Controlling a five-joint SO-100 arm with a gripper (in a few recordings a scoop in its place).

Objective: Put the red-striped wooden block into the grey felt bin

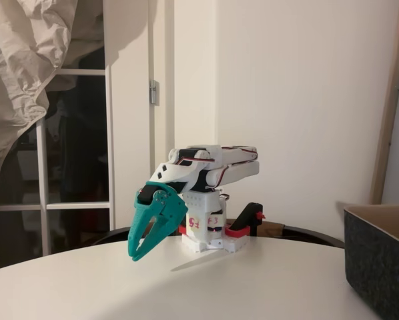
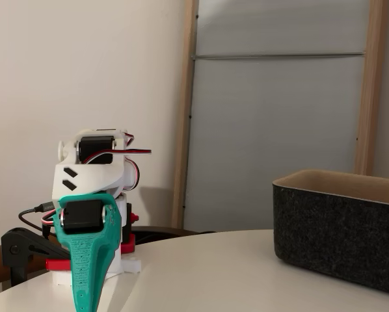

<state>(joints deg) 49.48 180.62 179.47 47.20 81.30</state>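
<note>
A smooth, matt white tabletop (image 1: 266, 287) carries a robot arm of matt white plastic (image 1: 206, 167). Its claw (image 1: 141, 248) is teal plastic with a faintly ridged, printed look. At the tabletop's right edge sits the grey felt bin (image 2: 337, 231), dark, fuzzy and rough outside, with a lighter tan lining along its rim.

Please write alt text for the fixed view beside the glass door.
A folded white robot arm rests on a white table, its teal gripper pointing outward, closed and empty. A grey felt bin stands at the right edge.
</note>
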